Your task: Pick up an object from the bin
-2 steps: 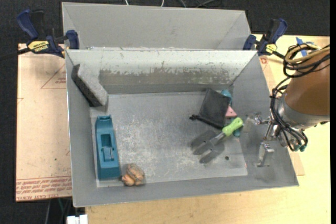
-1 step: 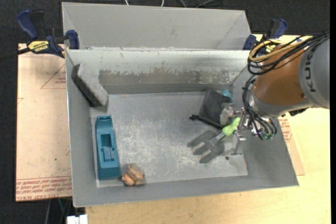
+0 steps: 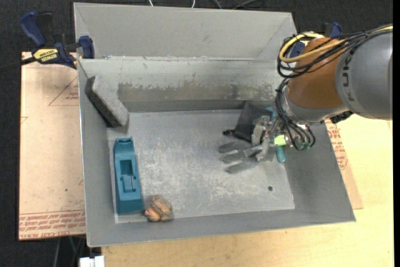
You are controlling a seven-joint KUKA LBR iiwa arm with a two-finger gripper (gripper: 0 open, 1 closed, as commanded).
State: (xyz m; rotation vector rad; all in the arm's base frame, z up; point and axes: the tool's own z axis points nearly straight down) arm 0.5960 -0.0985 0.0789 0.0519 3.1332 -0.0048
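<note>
Zero items between jaws, set wide apart over bare floor of bin [image 3: 187, 191] at 3 o'clock. Nearest candidates well apart toward 8 o'clock: tan lump [image 3: 158, 208] just beside blue block [image 3: 127, 177], long axis 12-to-6. Likely calls for travel that way, then closure across block's short width.

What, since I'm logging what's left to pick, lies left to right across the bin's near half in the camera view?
Blue plastic block → brown lump → gripper, jaws open.
</note>
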